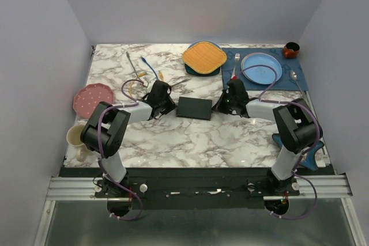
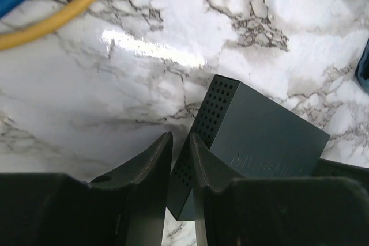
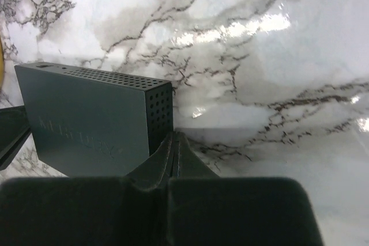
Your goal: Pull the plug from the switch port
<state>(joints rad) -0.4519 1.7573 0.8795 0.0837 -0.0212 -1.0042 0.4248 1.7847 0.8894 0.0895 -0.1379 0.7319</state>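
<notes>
The left claw (image 2: pixel 180 140), fingers narrowly apart and clamping nothing we could see, sat at one perforated end of the switch (image 1: pixel 194 108). The right claw (image 3: pixel 173 137), fingers pressed together, sat at the other end. We judged that either could shove this flat matte black box, which lay mid-way across the glossy marble-veined table (image 1: pixel 173 142). The smooth yellow cable (image 2: pixel 57 21) lay well apart; no cable reached the switch.

Black joints (image 1: pixel 102 132), pale grey links (image 1: pixel 134 112), purple cables (image 1: pixel 124 87); claws (image 2: pixel 180 136) (image 3: pixel 173 136) dark, perhaps matte plastic.
</notes>
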